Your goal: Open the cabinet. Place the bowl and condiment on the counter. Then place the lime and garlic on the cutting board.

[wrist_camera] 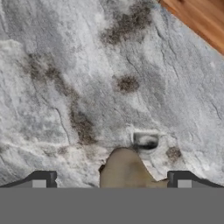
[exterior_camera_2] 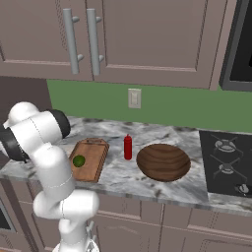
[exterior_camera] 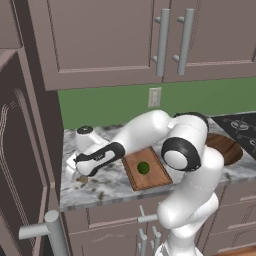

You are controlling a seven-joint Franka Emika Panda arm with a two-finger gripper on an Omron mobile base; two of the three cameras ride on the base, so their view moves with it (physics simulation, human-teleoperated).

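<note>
Now:
End effector (wrist_camera: 111, 179): open, astride small tan-beige garlic lump (wrist_camera: 124, 169) on marble surface (wrist_camera: 65, 87).
Tip: centre, drop lower, close gently.

No readable text, labels, brands, numbers or signs anywhere in these views.
</note>
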